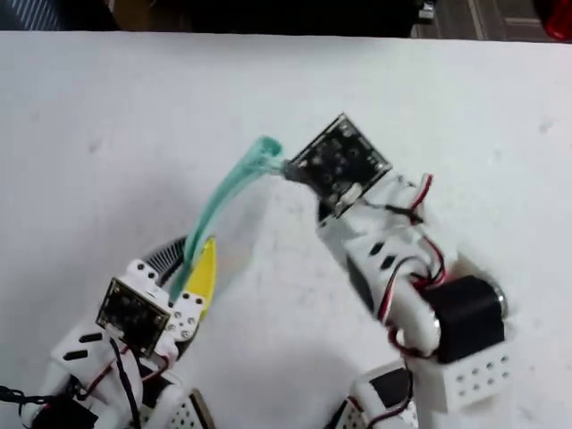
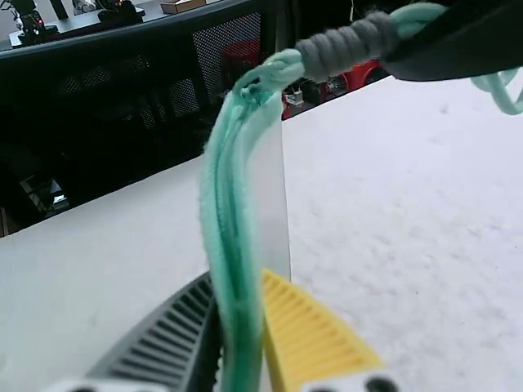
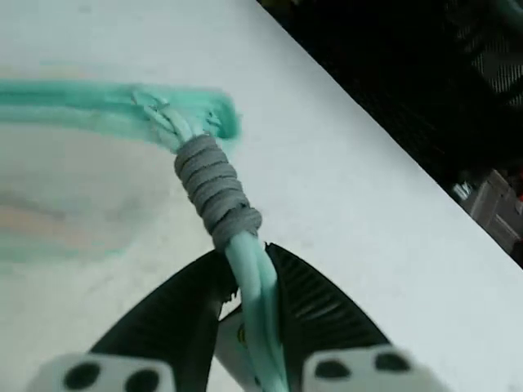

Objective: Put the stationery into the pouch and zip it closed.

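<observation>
Left gripper (image 1: 191,256), lower left of high view, clamped on teal zip edge of pouch (image 1: 223,192). Pouch stands edge-up and runs toward upper centre; looks lifted off table (image 1: 107,107). Right gripper (image 1: 293,169), centre, pinches grey-wrapped pull cord (image 3: 214,189) at zip's far end. I judge zipping step, near finish. Next: check slider fully home, then ease both grips off.

The right gripper (image 3: 252,273) pinches the pouch's (image 3: 82,102) teal zip cord (image 3: 214,192).

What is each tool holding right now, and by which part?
Left tool grips the pouch by one end; right tool pinches its zipper pull cord.
</observation>
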### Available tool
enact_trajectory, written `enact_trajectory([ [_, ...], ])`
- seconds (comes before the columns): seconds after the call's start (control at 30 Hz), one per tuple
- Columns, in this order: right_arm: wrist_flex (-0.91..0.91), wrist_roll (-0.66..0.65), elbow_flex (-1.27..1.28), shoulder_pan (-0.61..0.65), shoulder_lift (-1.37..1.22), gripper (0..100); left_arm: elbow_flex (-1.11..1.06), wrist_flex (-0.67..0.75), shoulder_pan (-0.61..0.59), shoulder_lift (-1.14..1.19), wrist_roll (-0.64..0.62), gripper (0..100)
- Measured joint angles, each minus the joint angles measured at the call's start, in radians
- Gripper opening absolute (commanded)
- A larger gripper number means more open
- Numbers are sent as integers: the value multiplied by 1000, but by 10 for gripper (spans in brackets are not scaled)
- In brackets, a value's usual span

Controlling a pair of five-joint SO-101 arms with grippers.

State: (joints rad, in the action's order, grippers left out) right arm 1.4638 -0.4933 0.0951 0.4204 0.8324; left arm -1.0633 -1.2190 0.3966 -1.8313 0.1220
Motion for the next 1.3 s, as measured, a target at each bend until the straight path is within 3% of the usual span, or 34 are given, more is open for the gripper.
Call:
enact_trajectory([
  [0.23,61,213,-272,199,-152,16,-6,0,2,-2,0,20],
  [0.33,112,249,-408,209,-244,16,-11,0,2,-3,0,20],
  [0.5,226,258,-535,126,-313,45,-11,0,2,-3,0,20],
  [0.7,230,258,-394,-71,-265,320,-11,0,2,-3,0,20],
  [0.97,230,219,-247,-115,-69,265,-11,0,3,-3,0,20],
  [1.13,230,273,-269,123,-12,268,-11,0,3,-3,0,20],
  [1.3,166,419,-334,367,-69,290,-11,0,3,-3,0,20],
])
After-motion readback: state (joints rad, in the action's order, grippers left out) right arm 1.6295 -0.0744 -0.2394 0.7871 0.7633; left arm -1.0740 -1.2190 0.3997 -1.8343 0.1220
